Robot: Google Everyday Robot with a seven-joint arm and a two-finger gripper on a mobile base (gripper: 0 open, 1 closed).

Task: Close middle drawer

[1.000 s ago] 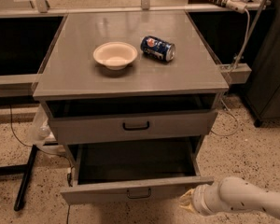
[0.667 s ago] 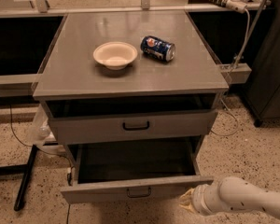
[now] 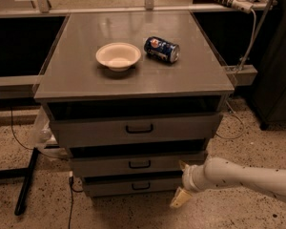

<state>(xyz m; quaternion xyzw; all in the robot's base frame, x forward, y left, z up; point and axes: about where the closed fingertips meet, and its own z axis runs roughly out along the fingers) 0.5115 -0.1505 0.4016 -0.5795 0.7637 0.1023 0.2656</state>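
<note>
Drawer cabinet [image 3: 62, 137], grey metal, three drawers. Middle drawer [image 3: 105, 166]: front panel almost home beneath the top drawer [image 3: 181, 126], with a small black handle at centre. Gripper [image 3: 178, 185]: below the worktop's [image 3: 76, 78] front right corner, at the middle drawer's right end. Jaws spread wide, holding nothing; contact unclear. Step judged: the last of the closing push. Next move calls for a short straight press inward until flush. On the worktop: bowl [image 3: 117, 55] at centre, soda can [image 3: 161, 49] on its side just right of it.
</note>
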